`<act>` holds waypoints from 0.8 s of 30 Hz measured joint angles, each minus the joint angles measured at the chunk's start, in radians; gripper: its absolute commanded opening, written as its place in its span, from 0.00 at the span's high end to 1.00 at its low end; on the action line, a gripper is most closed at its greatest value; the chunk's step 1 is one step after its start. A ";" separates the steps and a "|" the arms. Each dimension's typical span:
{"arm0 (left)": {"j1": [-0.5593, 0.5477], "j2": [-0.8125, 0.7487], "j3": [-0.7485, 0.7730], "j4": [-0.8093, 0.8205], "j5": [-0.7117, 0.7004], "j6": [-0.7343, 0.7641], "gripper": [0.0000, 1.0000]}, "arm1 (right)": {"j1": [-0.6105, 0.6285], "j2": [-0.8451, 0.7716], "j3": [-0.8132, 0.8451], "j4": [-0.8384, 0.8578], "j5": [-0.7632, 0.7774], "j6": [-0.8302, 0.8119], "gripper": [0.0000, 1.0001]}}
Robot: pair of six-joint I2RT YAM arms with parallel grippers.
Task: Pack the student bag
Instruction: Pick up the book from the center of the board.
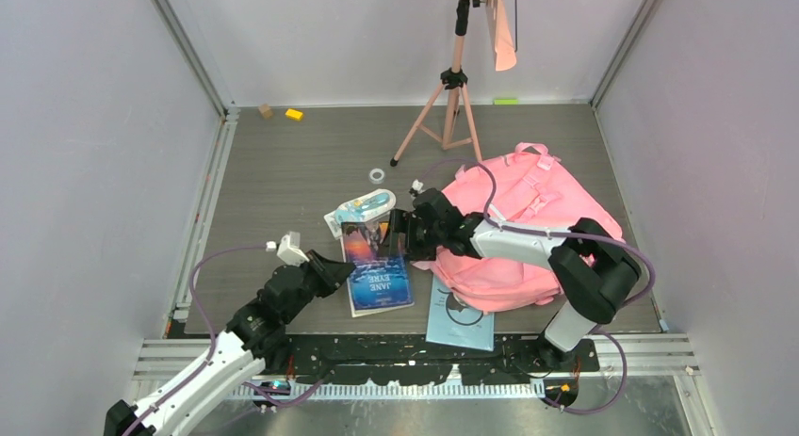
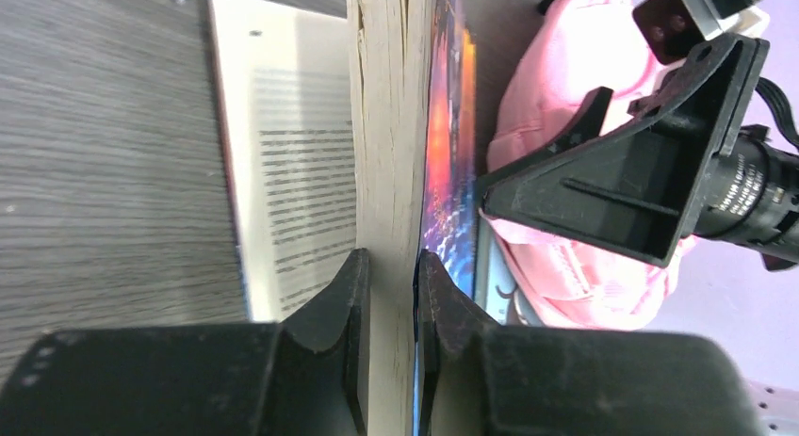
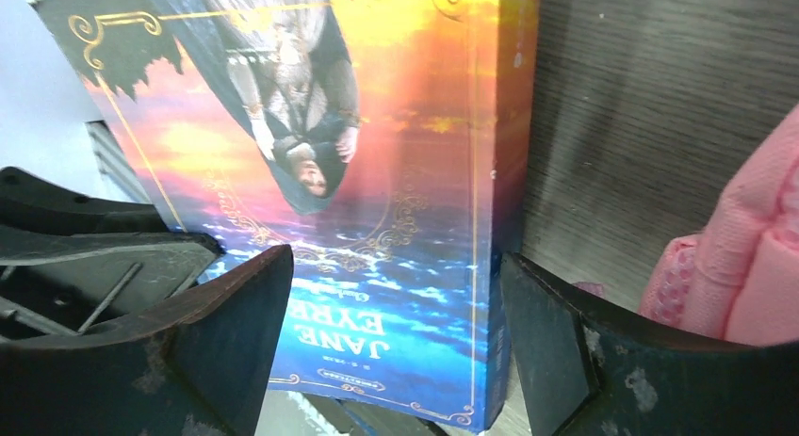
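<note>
booklet (image 1: 461, 316), Jane Eyre book (image 1: 379, 278), tripod (image 1: 450, 97)

The large bright pink padded cloth backpack (image 1: 513, 238) looks soft and matt. The paperback book (image 3: 377, 201) has a glossy sunset-printed cover and rough cream paper page edges. The grey wood-grain counter (image 1: 283, 172) is matt. The black plastic left gripper (image 2: 389, 295) looks smooth; the right gripper (image 3: 396, 342) is scuffed.

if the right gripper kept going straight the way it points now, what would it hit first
Most likely the Jane Eyre book: the right gripper points at its cover with open jaws around its top edge. The left gripper holds that book by its pages. Depth is hard to judge.
</note>
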 measured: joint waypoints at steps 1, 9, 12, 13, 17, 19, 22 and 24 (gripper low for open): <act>0.000 -0.011 0.000 0.003 0.005 0.001 1.00 | -0.005 -0.012 -0.008 0.011 -0.008 0.003 0.12; -0.007 -0.062 0.010 0.008 0.071 0.032 1.00 | -0.028 -0.064 -0.031 0.119 -0.049 0.011 0.12; -0.009 -0.071 0.022 -0.009 0.079 0.048 1.00 | -0.029 -0.064 -0.046 0.131 -0.053 0.014 0.12; -0.009 -0.071 0.029 -0.020 0.079 0.052 1.00 | -0.029 -0.068 -0.051 0.133 -0.051 0.013 0.12; -0.009 -0.066 0.051 -0.060 0.069 0.040 1.00 | -0.013 -0.121 -0.084 0.129 -0.002 -0.034 0.11; -0.009 -0.047 0.069 -0.095 0.056 0.019 1.00 | 0.015 -0.166 -0.097 0.119 0.051 -0.080 0.11; -0.009 -0.010 0.087 -0.135 0.032 -0.024 1.00 | 0.108 -0.249 -0.106 0.108 0.158 -0.177 0.11; -0.009 0.012 0.093 -0.151 0.020 -0.056 1.00 | 0.186 -0.303 -0.111 0.108 0.232 -0.244 0.11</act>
